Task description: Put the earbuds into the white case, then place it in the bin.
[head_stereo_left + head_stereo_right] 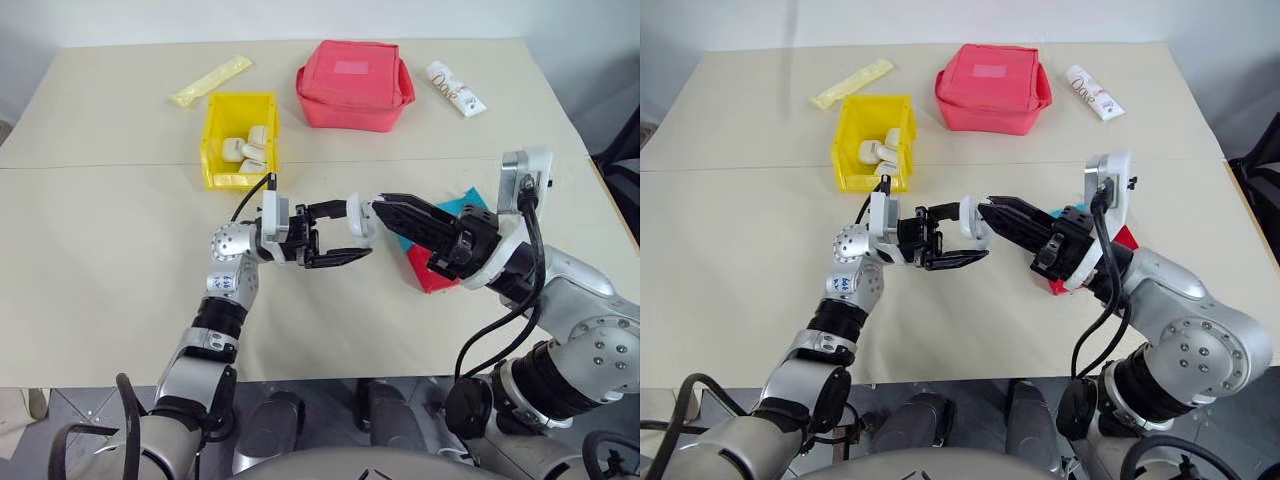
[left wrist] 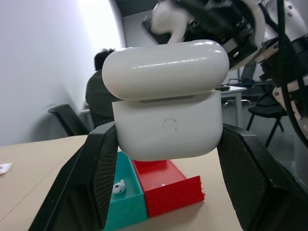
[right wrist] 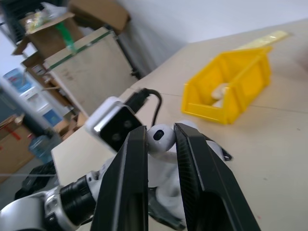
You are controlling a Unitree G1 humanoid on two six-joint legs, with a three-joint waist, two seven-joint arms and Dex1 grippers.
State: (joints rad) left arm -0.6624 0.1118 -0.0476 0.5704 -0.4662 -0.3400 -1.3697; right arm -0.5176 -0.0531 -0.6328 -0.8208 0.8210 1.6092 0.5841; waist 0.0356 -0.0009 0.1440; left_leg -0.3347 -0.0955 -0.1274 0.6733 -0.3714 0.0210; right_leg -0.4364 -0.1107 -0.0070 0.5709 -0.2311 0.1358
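Bin (image 1: 240,140) sits on the table (image 1: 100,250) toward the far left, several cases inside; a flat packet (image 1: 212,80) behind it; pouch (image 1: 354,84) to its right; tube (image 1: 456,88) further right. Trays (image 2: 154,190) lie nearer, right of centre, side by side, an earbud (image 2: 119,186) in one.

Beige table (image 1: 100,300). Red rectangular fabric pouch (image 1: 354,84) at far centre. White printed plastic tube (image 1: 455,88) right of it. Pale yellow flat sachet (image 1: 211,80) far left. Teal (image 2: 126,202) and red ribbed shallow trays (image 2: 168,187) side by side. Seated person (image 2: 98,96) in background.
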